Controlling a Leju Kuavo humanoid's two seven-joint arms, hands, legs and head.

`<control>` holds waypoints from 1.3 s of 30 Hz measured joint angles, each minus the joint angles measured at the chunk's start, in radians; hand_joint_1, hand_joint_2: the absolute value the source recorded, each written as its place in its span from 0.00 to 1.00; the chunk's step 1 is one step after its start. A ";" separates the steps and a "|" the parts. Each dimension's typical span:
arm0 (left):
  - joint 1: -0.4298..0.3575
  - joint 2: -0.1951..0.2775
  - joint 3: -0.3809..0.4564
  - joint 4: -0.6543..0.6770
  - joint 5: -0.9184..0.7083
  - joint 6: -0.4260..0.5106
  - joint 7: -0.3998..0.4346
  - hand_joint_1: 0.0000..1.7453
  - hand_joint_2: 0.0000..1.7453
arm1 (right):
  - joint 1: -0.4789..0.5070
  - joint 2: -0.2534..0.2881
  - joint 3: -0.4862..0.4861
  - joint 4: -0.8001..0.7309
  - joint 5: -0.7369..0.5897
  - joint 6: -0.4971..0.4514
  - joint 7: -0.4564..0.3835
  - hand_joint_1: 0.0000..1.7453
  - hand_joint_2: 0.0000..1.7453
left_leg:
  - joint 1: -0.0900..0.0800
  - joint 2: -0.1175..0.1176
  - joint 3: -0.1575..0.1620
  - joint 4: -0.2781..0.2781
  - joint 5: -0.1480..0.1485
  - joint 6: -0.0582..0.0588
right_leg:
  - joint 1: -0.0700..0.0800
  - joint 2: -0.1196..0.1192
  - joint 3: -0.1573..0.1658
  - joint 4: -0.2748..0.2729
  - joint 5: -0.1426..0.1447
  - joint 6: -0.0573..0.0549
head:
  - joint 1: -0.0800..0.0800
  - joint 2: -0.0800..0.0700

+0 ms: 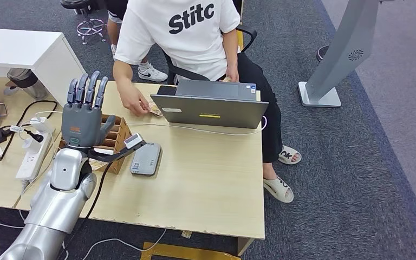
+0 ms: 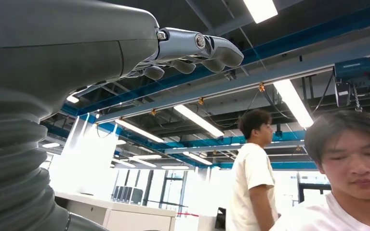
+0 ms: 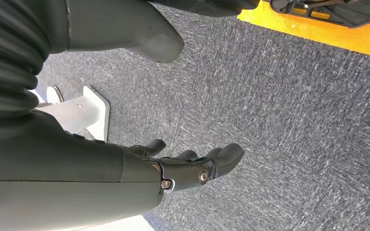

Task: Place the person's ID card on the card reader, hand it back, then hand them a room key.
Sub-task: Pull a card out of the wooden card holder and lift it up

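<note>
The left hand [image 1: 84, 114] is raising its fingers [image 1: 89, 89] straight and slightly apart, holding nothing, above the wooden card box [image 1: 116, 142]. The person's hand [image 1: 135, 101], at one o'clock of it, is pinching something tan that I judge to be the ID card [image 1: 155, 112], too small to confirm. The card reader [image 1: 145, 158] is lying at four o'clock, bare. Taking the card is coming next. The right hand [image 3: 192, 166] is hanging empty, fingers loosely curled, over carpet.

We see a light wooden desk [image 1: 206, 184] on dark grey carpet [image 1: 357, 179]; a white cabinet [image 1: 27, 51] beside it; ceiling strip lights [image 2: 294, 98] above blue beams [image 2: 318, 36].
</note>
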 joint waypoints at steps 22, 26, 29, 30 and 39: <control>0.242 0.040 -0.005 -0.242 0.304 -0.351 -0.045 0.00 1.00 | 0.006 0.000 -0.035 0.000 -0.062 -0.012 -0.016 0.00 1.00 | 0.000 0.000 -0.001 0.000 0.000 0.000 | 0.000 0.000 0.000 0.000 -0.001 0.001 | 0.000 0.000; 0.297 0.040 -0.005 -0.292 0.366 -0.398 -0.069 0.00 1.00 | 0.008 0.000 -0.041 0.000 -0.062 -0.011 -0.008 0.00 1.00 | 0.000 0.000 -0.001 0.000 0.000 0.000 | 0.000 0.000 0.000 0.000 -0.001 0.001 | 0.000 0.000; 0.329 0.040 -0.005 -0.317 0.401 -0.431 -0.084 0.00 1.00 | 0.008 0.000 -0.045 0.000 -0.062 -0.011 -0.011 0.00 1.00 | 0.000 0.000 -0.001 0.000 0.000 0.000 | 0.000 0.000 -0.001 0.000 -0.001 0.001 | 0.000 0.000; 0.337 0.041 -0.005 -0.324 0.412 -0.442 -0.089 0.00 1.00 | 0.008 0.000 -0.047 0.000 -0.063 -0.011 -0.013 0.00 1.00 | 0.000 0.000 -0.001 0.000 0.000 0.000 | 0.000 0.000 0.000 0.000 -0.001 0.001 | 0.000 0.000; 0.394 0.079 -0.006 -0.363 0.385 -0.549 -0.041 0.00 1.00 | 0.008 0.000 -0.054 0.000 -0.065 -0.011 -0.012 0.00 1.00 | 0.000 0.000 -0.001 0.000 0.000 0.000 | 0.000 0.000 -0.001 0.000 -0.001 0.001 | 0.000 0.000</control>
